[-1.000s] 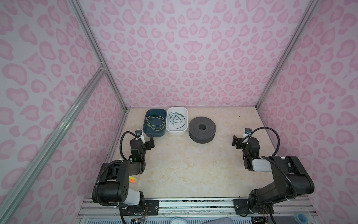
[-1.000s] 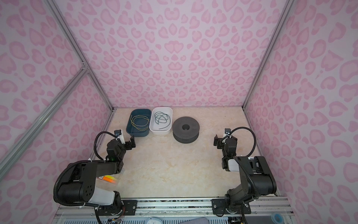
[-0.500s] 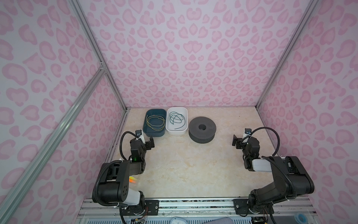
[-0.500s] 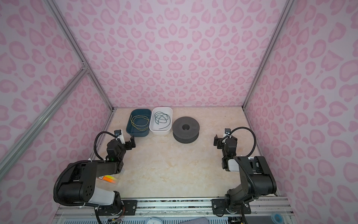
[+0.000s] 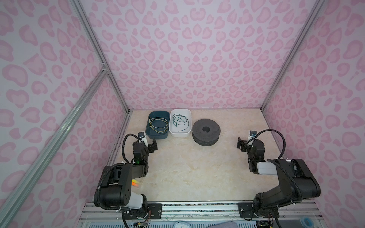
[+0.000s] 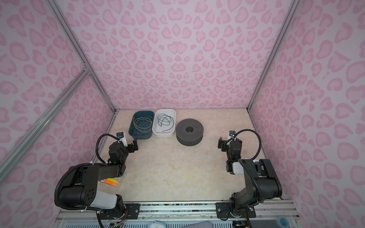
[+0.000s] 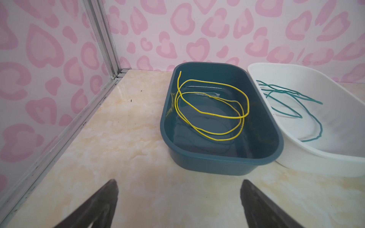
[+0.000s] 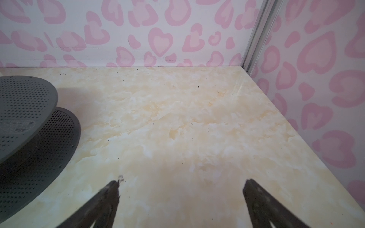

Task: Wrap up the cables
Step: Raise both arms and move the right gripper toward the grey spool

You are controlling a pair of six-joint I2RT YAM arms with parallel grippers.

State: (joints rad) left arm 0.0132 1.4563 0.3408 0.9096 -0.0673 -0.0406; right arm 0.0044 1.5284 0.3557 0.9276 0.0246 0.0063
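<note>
Near the left edge of the tabletop (image 5: pixel 187 167) the left jaws stand released and empty, facing the dark blue bin (image 7: pixel 217 163) by the far left corner. The yellow cable (image 7: pixel 221 117) lies looped inside it, ahead of the jaws and apart from them. Beside it the white bin (image 7: pixel 316 163) holds the green cable (image 7: pixel 321 128) (a looser tangle). Next stands a grey spool (image 5: pixel 199 128). By the right edge the right jaws gape, holding nothing, well apart from both cables.
</note>
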